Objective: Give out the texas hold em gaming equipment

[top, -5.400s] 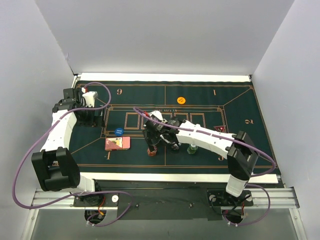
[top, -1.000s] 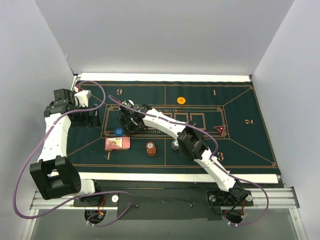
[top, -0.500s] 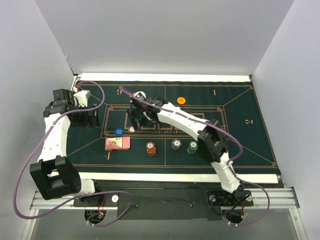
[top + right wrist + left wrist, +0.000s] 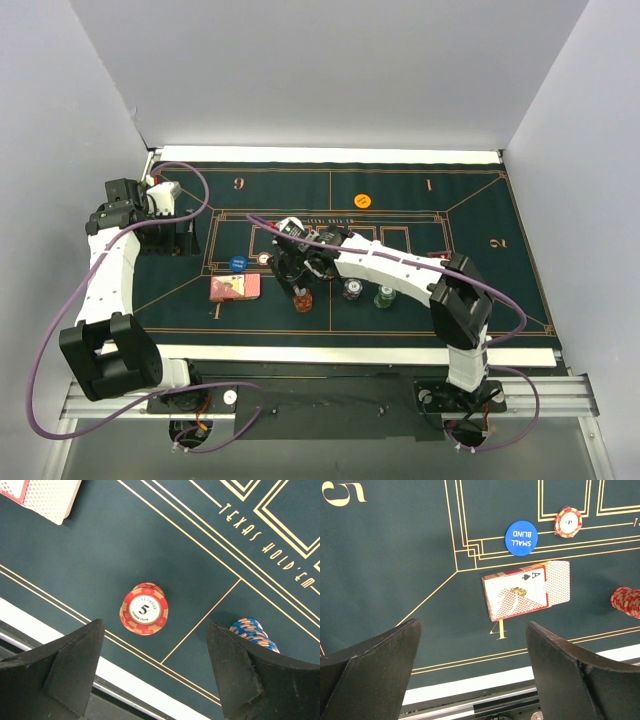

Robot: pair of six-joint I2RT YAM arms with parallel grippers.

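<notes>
My right gripper (image 4: 296, 268) (image 4: 154, 630) hangs open just above a stack of red chips (image 4: 302, 298) (image 4: 144, 609), holding nothing. A blue chip stack (image 4: 352, 290) (image 4: 252, 632) and a green chip stack (image 4: 385, 296) stand to the right of the red one. A single red chip (image 4: 264, 258) (image 4: 568, 522) lies beside the blue small-blind disc (image 4: 238, 263) (image 4: 521, 537). The red-backed cards (image 4: 235, 287) (image 4: 526, 590) lie near the front left. My left gripper (image 4: 178, 238) (image 4: 473, 630) is open and empty at the mat's left edge. An orange disc (image 4: 363, 201) rests at the far centre.
The green felt mat (image 4: 500, 290) covers the table inside white walls. A red triangular marker (image 4: 440, 258) peeks out behind my right arm. The white table edge (image 4: 150, 690) and a metal rail run along the front.
My right gripper has come back from the far centre of the mat to above the red stack and opened wider. The single red chip stays beside the blue disc. The left arm is still.
</notes>
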